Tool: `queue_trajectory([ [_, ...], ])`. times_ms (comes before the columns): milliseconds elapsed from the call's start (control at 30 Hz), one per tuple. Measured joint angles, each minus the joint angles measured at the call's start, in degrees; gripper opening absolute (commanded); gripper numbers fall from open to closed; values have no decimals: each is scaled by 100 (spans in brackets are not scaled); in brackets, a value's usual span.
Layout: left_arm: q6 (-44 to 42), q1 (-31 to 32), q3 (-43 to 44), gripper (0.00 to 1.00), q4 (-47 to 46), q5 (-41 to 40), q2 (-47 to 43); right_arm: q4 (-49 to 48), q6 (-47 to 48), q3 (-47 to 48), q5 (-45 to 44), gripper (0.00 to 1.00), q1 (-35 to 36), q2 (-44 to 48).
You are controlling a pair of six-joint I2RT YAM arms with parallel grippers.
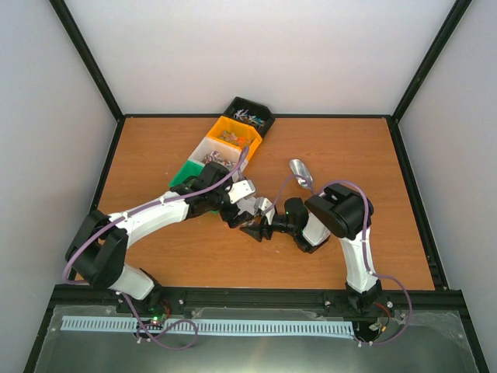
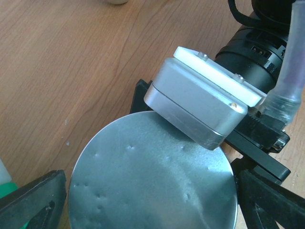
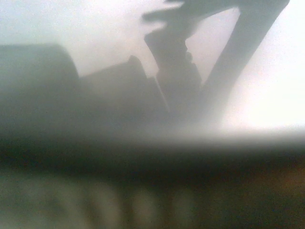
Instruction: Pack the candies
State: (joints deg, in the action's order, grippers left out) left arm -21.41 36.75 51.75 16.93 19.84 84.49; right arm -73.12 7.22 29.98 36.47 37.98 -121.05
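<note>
The candies are tiny wrapped sweets lying in the black bin [image 1: 250, 116], the orange bin [image 1: 233, 137] and the white bin [image 1: 215, 158]. In the left wrist view a round silver lid [image 2: 152, 176] fills the bottom, and my left gripper [image 2: 152, 205] is open around it, with a black finger [image 2: 33, 200] at each edge. In the top view my left gripper [image 1: 245, 205] and my right gripper [image 1: 260, 227] meet at the table's middle. The right gripper's black fingers [image 2: 259, 152] flank the jar under the lid and seem to hold it. The right wrist view is blurred by something very close.
A green bin [image 1: 185, 172] ends the diagonal row of bins, close behind my left arm. A silver scoop [image 1: 300, 172] lies on the wooden table [image 1: 373, 171] just behind my right arm. The right wrist's silver camera box [image 2: 200, 102] hangs over the lid.
</note>
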Motion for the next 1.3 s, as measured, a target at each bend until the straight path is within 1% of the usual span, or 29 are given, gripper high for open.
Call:
queue_trajectory([
  [167,-2,0,0,99,0,35,2,0,0,0,2,40,0,0],
  [367,-98,0,0,87,4,70,20,-2,2,-4,13,40,0,0],
  [467,-188,-2,4,83,20,87,20,-2,4,-4,13,40,0,0],
  [600,-341,-13,15,80,76,144,22,-4,52,-20,46,40,0,0],
  [767,-739,-55,74,76,260,354,50,4,140,-63,144,40,0,22],
  [1000,-1681,-114,201,74,863,841,52,203,356,-232,398,41,33,219],
  [1033,-1821,-122,223,73,973,905,52,269,393,-264,446,43,37,269],
  [1067,-1928,-129,234,72,1036,957,50,310,422,-286,476,48,37,308],
  [1200,-2225,-151,251,72,1176,1080,46,420,507,-343,518,77,37,402],
  [1300,-2214,-146,221,72,1093,1097,44,343,498,-422,437,90,37,431],
])
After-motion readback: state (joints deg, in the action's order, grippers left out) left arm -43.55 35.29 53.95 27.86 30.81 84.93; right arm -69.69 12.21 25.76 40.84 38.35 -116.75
